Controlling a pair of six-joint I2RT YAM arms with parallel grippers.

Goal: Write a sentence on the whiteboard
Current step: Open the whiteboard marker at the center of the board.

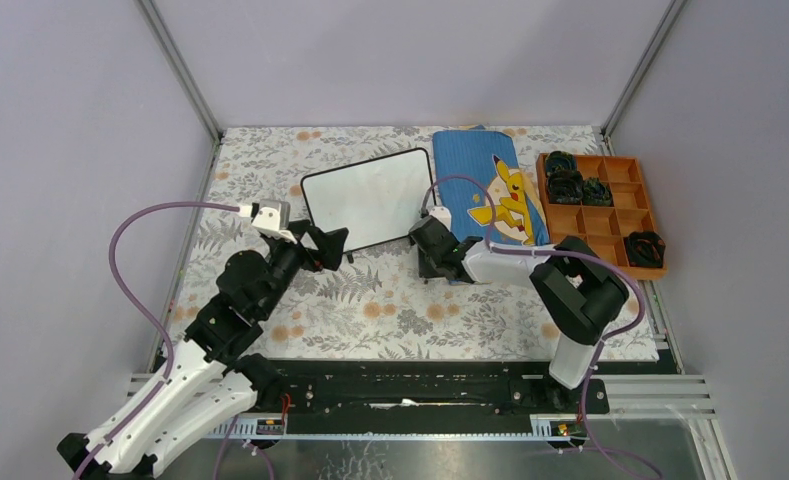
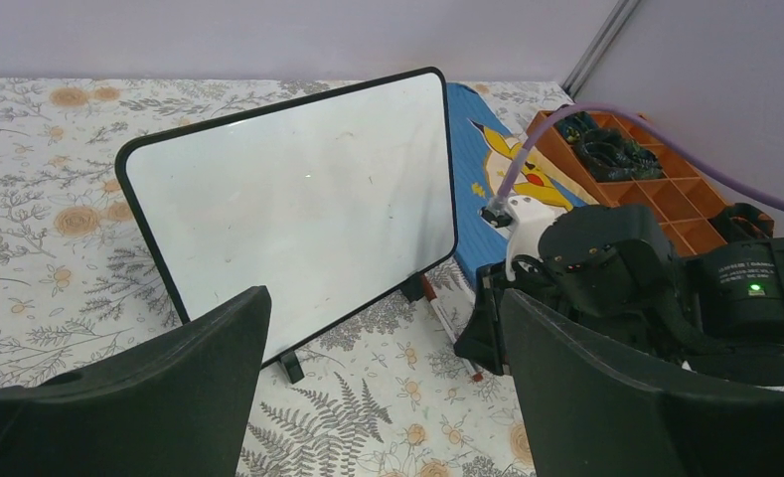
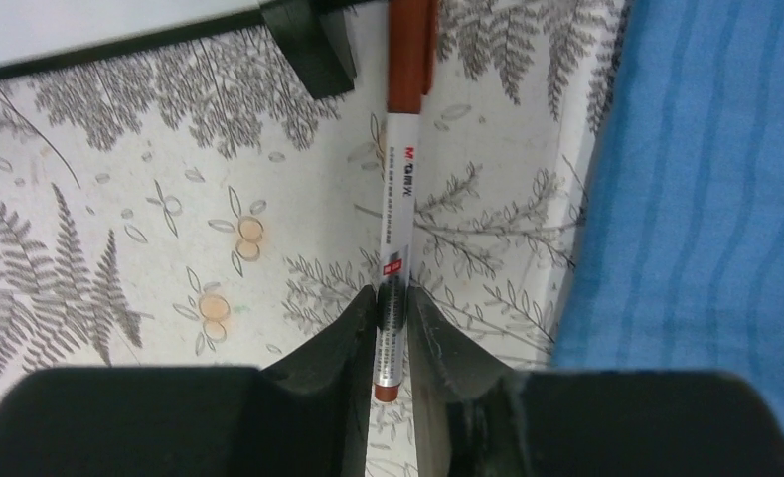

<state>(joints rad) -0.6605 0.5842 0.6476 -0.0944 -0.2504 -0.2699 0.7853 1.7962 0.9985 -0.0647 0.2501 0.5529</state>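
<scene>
Top view: the left arm is bent low and reaches forward-right. The left gripper (image 1: 332,245) is spread, near the lower-left corner of the whiteboard (image 1: 370,198). The board stands tilted at mid-table. The right arm folds back to the left, and the right gripper (image 1: 427,264) points down by the board's right foot, beside the blue cloth (image 1: 475,165).

Left wrist: the claw is wide apart, with the board's plain white face ahead.

Right wrist: the claw is part open around the marker (image 3: 399,199) near its tail. The marker lies on the flowered table cover (image 3: 119,248), cap end by the board's foot (image 3: 313,45).
</scene>
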